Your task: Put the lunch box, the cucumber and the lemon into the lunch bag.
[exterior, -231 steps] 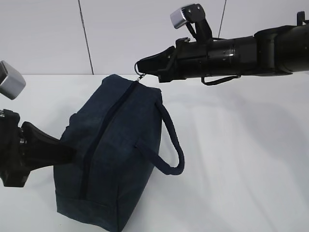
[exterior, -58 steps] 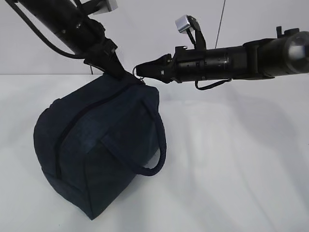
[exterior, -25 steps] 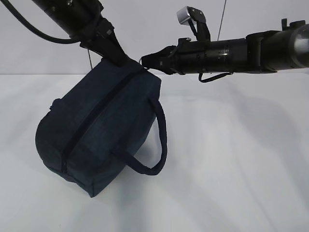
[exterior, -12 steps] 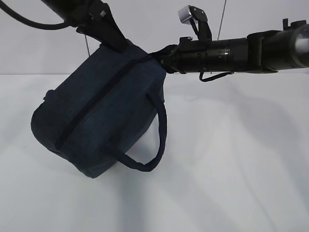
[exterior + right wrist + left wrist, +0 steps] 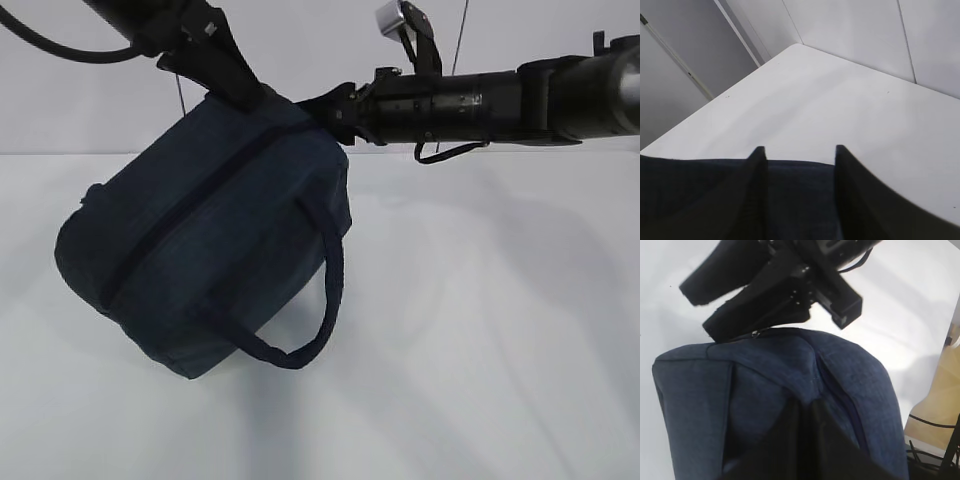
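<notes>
The navy lunch bag [image 5: 200,260] hangs tilted with its upper end in the air, its black zipper [image 5: 190,210] closed and its strap handle [image 5: 330,290] dangling. My left gripper [image 5: 255,100] is shut on a pinch of fabric at the bag's upper end; in the left wrist view its dark fingers [image 5: 790,440] close on the bag [image 5: 765,370]. My right gripper [image 5: 325,108] stands open against the same end, its jaws apart over the fabric [image 5: 800,200] in the right wrist view. The lunch box, the cucumber and the lemon are out of view.
A white table [image 5: 480,330] spreads under and to the right of the bag, with a pale wall [image 5: 300,50] behind it. Past the table's edge in the left wrist view lie a wooden floor [image 5: 935,410] and cables.
My right gripper has opened and let go of the zipper's ring pull. The left arm has lifted the bag's upper end a little higher and the bag has swung slightly left.
</notes>
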Robot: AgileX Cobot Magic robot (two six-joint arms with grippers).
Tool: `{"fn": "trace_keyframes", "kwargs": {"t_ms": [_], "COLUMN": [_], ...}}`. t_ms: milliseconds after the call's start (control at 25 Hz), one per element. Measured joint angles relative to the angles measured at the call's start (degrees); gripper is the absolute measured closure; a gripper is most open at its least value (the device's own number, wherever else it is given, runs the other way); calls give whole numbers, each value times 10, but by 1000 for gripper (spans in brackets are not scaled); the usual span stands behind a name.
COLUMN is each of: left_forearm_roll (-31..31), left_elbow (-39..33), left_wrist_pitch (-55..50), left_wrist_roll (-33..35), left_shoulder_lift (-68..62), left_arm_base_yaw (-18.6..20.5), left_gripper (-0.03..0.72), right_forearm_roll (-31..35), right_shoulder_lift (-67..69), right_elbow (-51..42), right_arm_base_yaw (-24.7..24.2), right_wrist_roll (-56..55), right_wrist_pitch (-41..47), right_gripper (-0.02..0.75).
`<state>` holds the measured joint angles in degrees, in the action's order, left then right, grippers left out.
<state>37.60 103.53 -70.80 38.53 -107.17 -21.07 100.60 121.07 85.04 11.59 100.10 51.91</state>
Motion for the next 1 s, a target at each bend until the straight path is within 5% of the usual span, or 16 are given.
{"fn": "trace_keyframes", "kwargs": {"t_ms": [160, 440, 1000], "left_forearm_roll": [-6, -9, -17], "left_elbow": [0, 0, 3], "left_wrist_pitch": [0, 13, 79], "left_wrist_roll": [0, -8, -17], "left_shoulder_lift": [0, -17, -90], "left_arm_base_yaw": [0, 0, 14], "left_gripper": [683, 683, 683], "right_forearm_roll": [-1, -26, -304], "right_shoulder_lift": [-29, -87, -191], "right_elbow": [0, 0, 0], "right_arm_base_yaw": [0, 0, 0], "right_wrist_roll": [-4, -11, -170], "right_wrist_pitch": [1, 5, 3], "right_gripper": [241, 220, 219]}}
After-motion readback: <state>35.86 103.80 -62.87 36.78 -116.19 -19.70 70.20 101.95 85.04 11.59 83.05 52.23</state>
